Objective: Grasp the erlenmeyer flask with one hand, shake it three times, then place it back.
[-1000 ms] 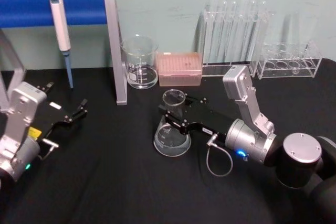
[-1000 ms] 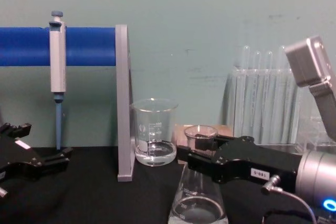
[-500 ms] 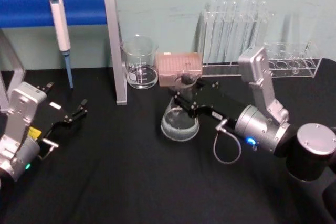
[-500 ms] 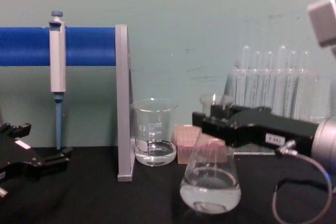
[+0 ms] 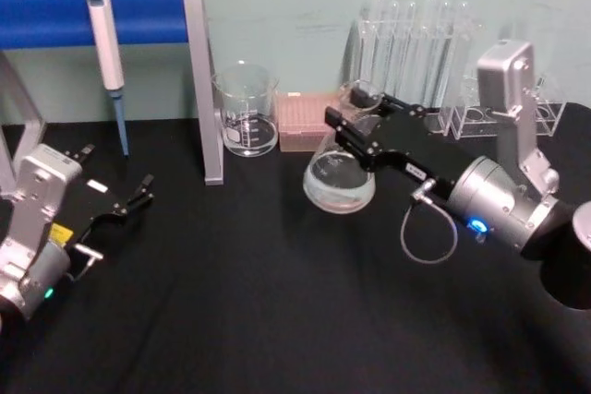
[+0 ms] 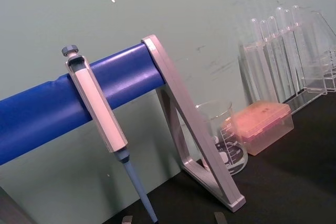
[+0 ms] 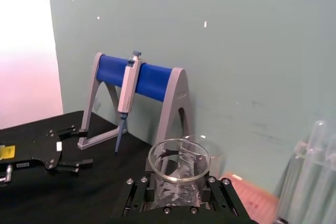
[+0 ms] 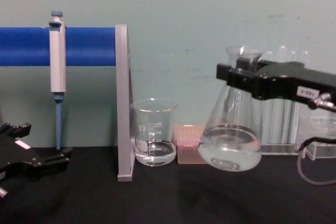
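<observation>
The right tool (image 5: 358, 113) is clenching the neck of the erlenmeyer flask (image 5: 339, 177), with one black finger pressing on each side just under the rim. It is holding the flask in the air, clear of the black table (image 5: 231, 302). The flask's wide base is hanging below the tool and tilting slightly, and a shallow pool of clear liquid is sitting in it. The white label on the tool's body is facing the chest camera. Lower down and to the left of this tool, a glass beaker (image 5: 247, 113) is standing on the table. A pink tip box (image 5: 314, 120) is lying beside the beaker, behind the flask's base. Test tubes in a clear rack (image 5: 416, 53) are standing behind the tool. Well apart to its left, the left tool (image 5: 129, 200) is resting low over the table with its fingers spread and gripping nothing. Beyond the left tool, a pipette (image 5: 106, 43) is hanging on a blue stand (image 5: 148, 14).
</observation>
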